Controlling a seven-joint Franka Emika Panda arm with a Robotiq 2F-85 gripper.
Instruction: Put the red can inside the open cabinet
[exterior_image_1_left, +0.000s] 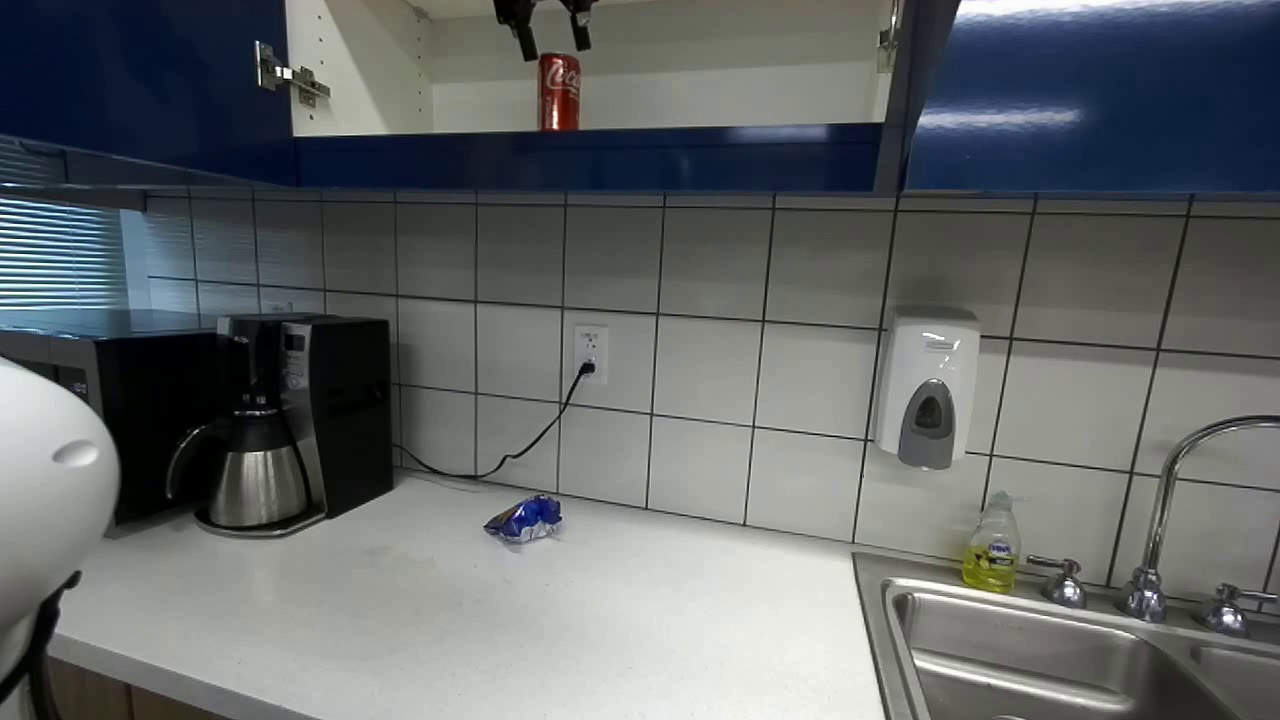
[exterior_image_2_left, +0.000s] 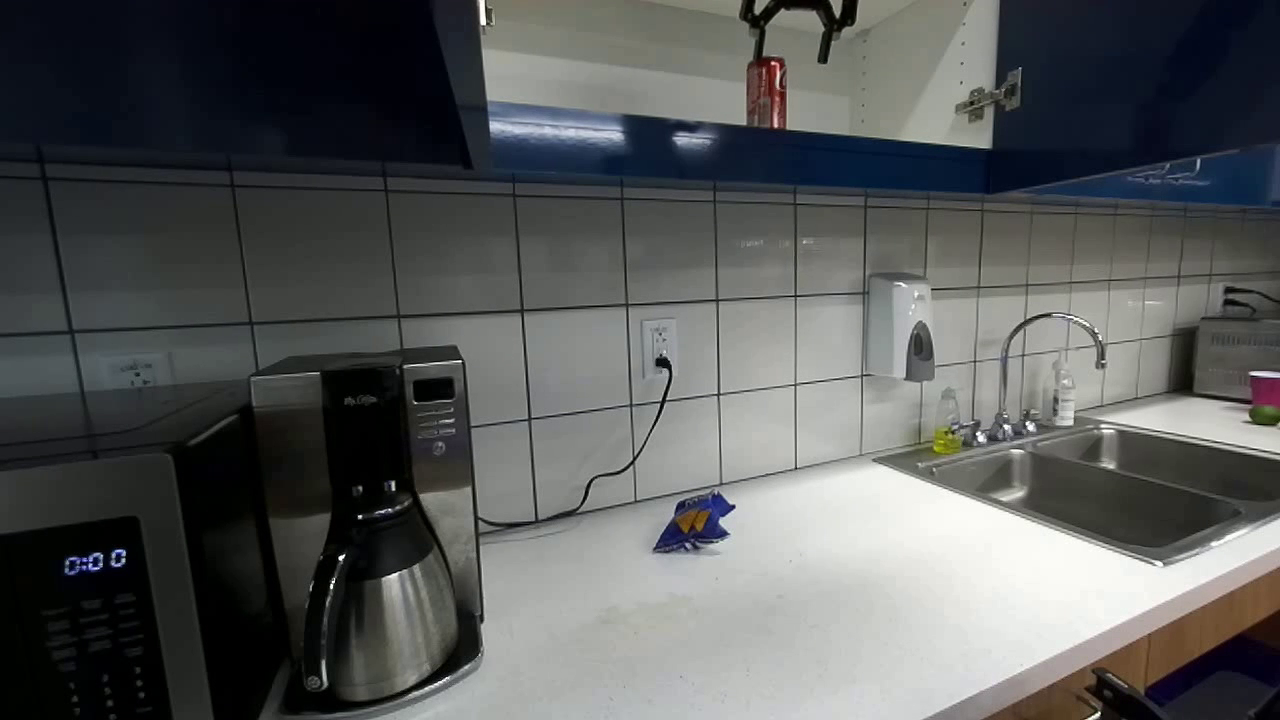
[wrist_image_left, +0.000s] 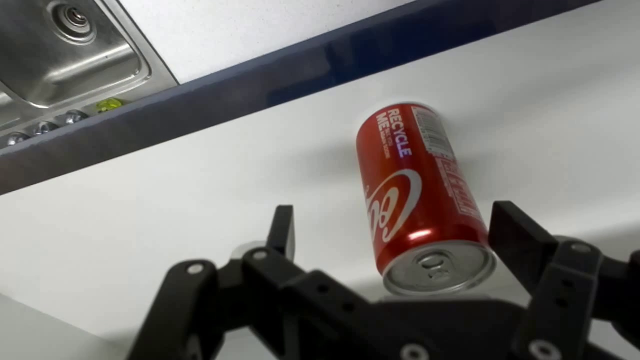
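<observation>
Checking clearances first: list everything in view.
Red can: 1, red, upright in cabinet
Cabinet: 1, blue, cream inside, above counter
Counter: 1, white, along wall
Packet: 1, blue, counter
Coffee machine: 1, black and silver, counter
Pot: 1, silver, in coffee machine
Microwave: 1, mostly black, beside coffee machine
Outlets: 2+, white, wall
Cords: 2+, black, wall
Soap dispenser: 1, white, wall
Sink: 1, grey, in counter
Faucet: 1, chrome, sink
Soap bottle: 1, yellow, by sink
Pump bottle: 1, whitish, by sink
Appliance: 1, grey, far counter
Cup: 1, pink, by appliance
Blinds: 1, bluish, beyond microwave
Arm: 1, white, picture edge
Hand: 1, black, open, near red can
</observation>
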